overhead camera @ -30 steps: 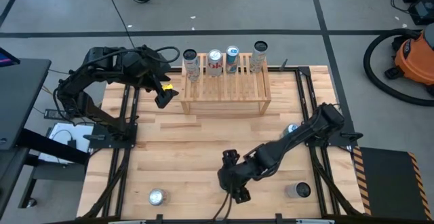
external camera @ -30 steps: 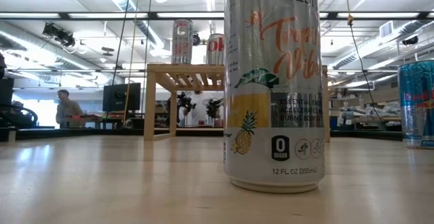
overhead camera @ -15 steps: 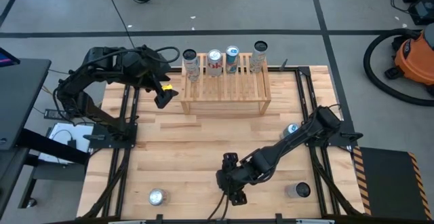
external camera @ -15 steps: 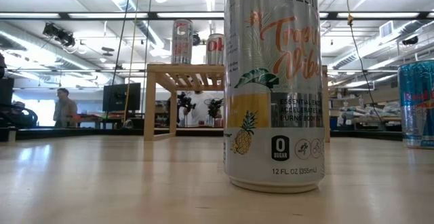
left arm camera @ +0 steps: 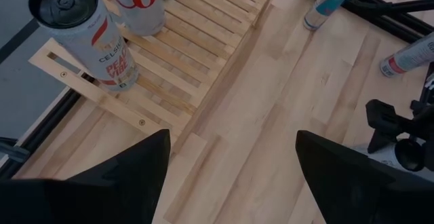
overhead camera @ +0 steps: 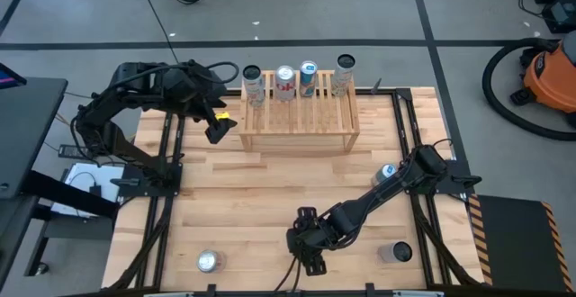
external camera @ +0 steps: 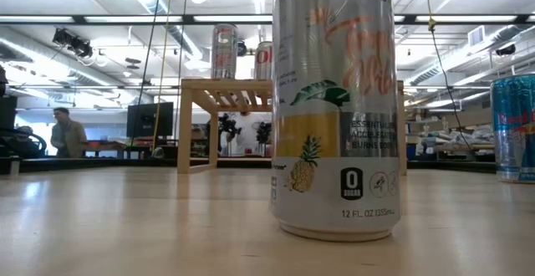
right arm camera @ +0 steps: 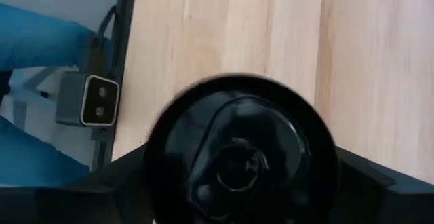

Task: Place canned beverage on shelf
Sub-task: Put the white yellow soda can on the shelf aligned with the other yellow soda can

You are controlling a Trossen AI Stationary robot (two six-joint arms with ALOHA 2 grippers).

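**Pale wooden table [overhead camera: 270, 189], near edge: the can is stirring**

We are seeing the tall silver pineapple-print drink can [external camera: 334, 109] sitting slightly shifted from a moment ago, while the right gripper [overhead camera: 310, 243] is narrowing around its dark top [right arm camera: 241, 156]. We are judging the grasp to be taking hold. It is standing well apart from the light slatted wooden shelf [overhead camera: 297, 117] at the far side. The left gripper [overhead camera: 216, 128] is waiting beside the shelf, released and empty.
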